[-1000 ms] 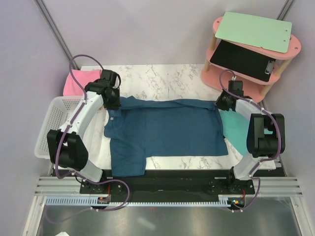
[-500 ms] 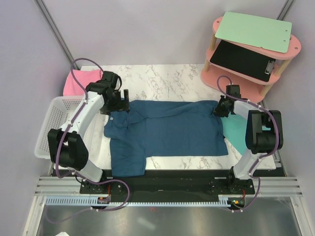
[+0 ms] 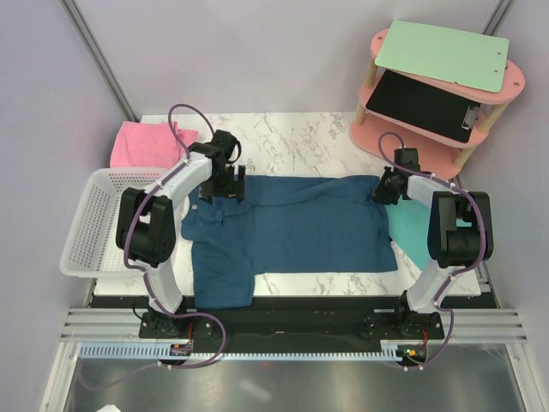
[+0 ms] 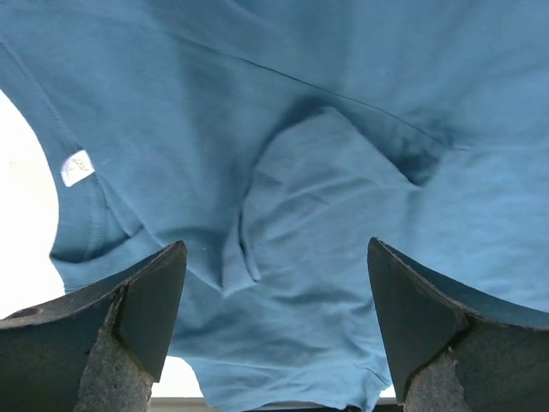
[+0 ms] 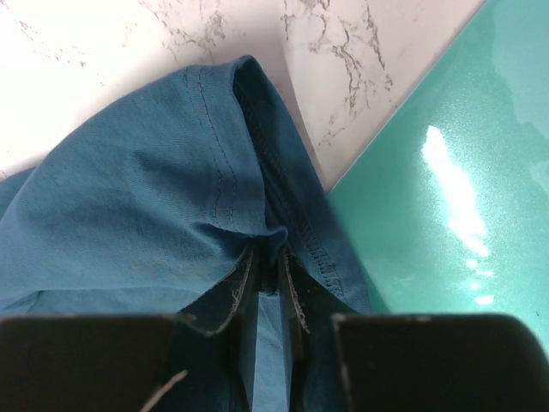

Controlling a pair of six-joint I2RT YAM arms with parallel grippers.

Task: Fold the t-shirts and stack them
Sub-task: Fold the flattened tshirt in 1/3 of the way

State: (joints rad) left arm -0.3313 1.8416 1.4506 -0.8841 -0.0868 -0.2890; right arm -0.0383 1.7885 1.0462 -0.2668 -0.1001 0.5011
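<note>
- The dark teal-blue t-shirt (image 3: 292,227) is one plain colour, its hem stitched in the same blue, with a small white label (image 4: 77,167) at the neck.
- The pink t-shirt (image 3: 141,144) is plain light pink.
- The tabletop (image 3: 300,137) is white marble with thin grey veins.
- The mat (image 3: 410,230) is glossy turquoise, unpatterned.
- The basket (image 3: 86,223) is white, with a lattice of small holes.
- The shelf (image 3: 513,84) is pink with pale wooden posts. It carries a mint-green clipboard (image 3: 442,53) and a black clipboard (image 3: 420,101).
- The left arm (image 3: 176,180) and right arm (image 3: 426,184) are white with black joints, and purple cables run along them.
- The left gripper (image 4: 274,253) has dark grey-black fingers.
</note>
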